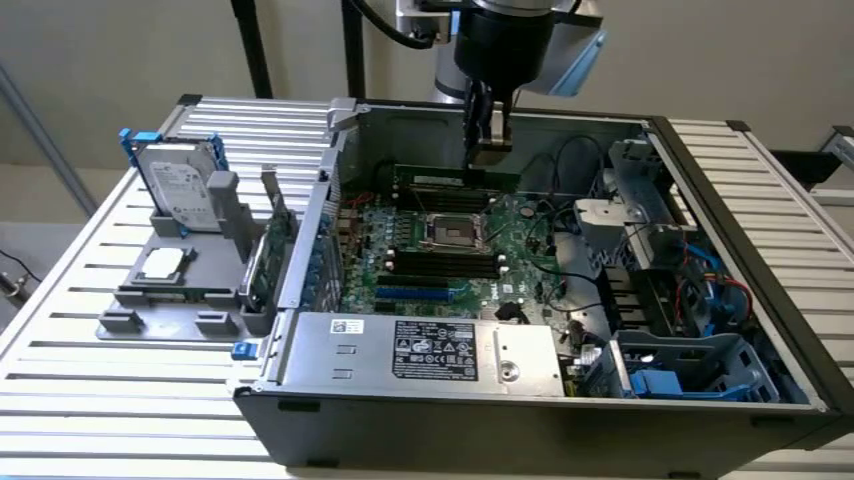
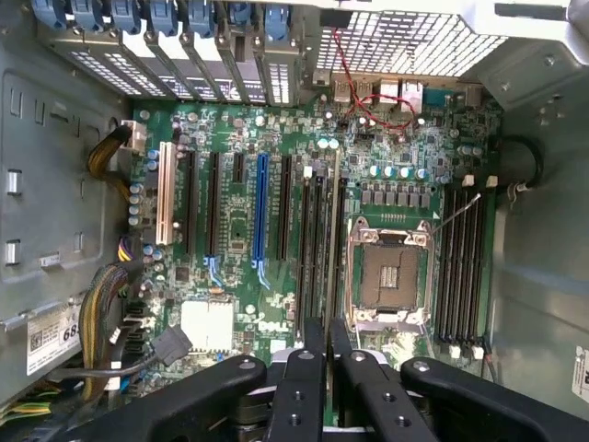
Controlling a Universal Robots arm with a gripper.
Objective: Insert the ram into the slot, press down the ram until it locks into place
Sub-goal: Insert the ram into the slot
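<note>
Hand [image 2: 327, 333] pinching ram [image 2: 333, 230] edge-on | ram along slot [image 2: 341, 226] beside processor socket [image 2: 390, 276] | motherboard [image 1: 518, 228] inside open case [image 1: 534, 430]

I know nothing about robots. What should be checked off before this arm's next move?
1. Gripper holds the ram: ok, shut on its top edge.
2. Ram parallel to the slot: ok in the wrist view.
3. Ram exactly over the slot: cannot tell.
4. Ram locked down: not yet; it is still held above the motherboard.
5. Red wires away from the slot: ok.
6. Gripper apart from the processor socket: ok.
</note>
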